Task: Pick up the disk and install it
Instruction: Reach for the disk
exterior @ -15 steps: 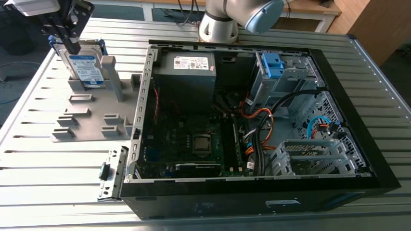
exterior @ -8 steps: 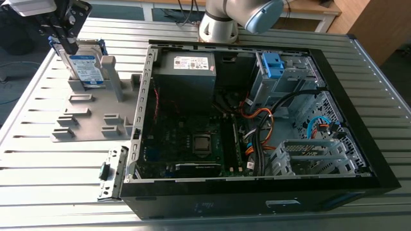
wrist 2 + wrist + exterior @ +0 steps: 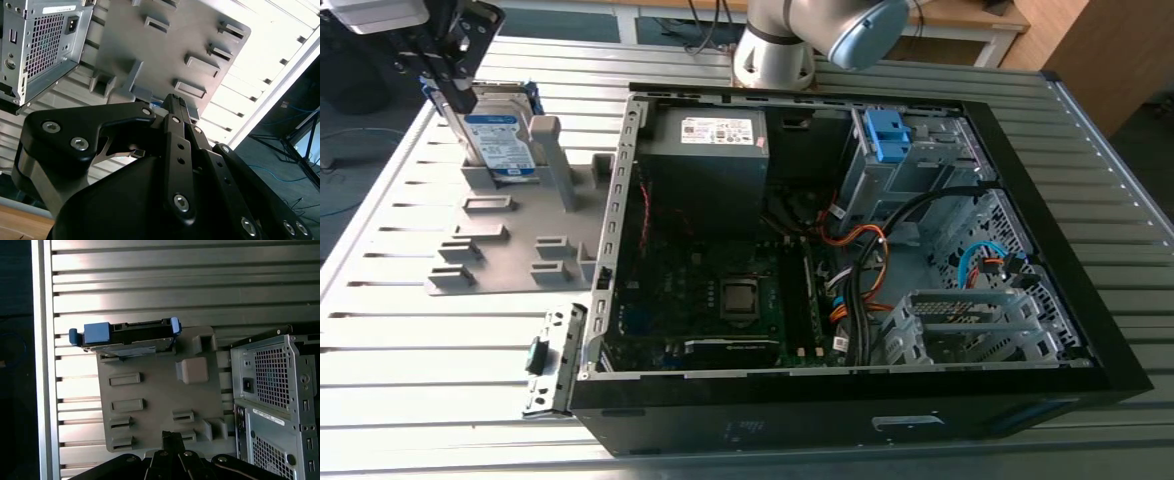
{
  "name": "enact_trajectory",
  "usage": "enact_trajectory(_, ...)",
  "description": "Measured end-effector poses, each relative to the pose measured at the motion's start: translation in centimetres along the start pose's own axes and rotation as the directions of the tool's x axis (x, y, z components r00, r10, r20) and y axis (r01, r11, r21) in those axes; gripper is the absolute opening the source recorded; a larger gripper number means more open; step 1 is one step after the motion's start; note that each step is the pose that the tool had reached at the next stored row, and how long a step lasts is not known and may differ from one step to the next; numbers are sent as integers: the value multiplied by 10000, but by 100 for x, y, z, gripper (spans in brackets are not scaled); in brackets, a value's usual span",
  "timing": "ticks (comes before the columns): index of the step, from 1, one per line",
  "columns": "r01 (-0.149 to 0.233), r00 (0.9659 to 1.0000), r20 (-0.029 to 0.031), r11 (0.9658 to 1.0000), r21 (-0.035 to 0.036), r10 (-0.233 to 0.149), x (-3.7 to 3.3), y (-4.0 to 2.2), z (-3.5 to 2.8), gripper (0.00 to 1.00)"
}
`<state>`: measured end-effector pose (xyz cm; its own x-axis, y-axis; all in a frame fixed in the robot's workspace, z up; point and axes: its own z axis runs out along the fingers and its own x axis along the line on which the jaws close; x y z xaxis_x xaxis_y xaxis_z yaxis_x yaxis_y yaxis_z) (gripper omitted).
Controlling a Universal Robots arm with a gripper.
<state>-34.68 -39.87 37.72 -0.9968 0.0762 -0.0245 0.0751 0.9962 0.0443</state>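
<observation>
Pick-up stage: the closed, empty gripper hovers near the disk standing in its holder; grasping needs it opened astride the edge.

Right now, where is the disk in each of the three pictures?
Exterior view: the disk stands upright in the grey plate, on the exterior view's left of the computer case.
First wrist view: the disk is seen edge-on at the plate's edge away from the tool.
Second wrist view: cannot tell; the tool blocks that edge.
Shared landmark: the grey plate.
</observation>
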Motion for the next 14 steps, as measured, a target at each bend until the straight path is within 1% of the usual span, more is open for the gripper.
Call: enact_trajectory(14,0,10000,0,10000,0,0,88,-7,6,11)
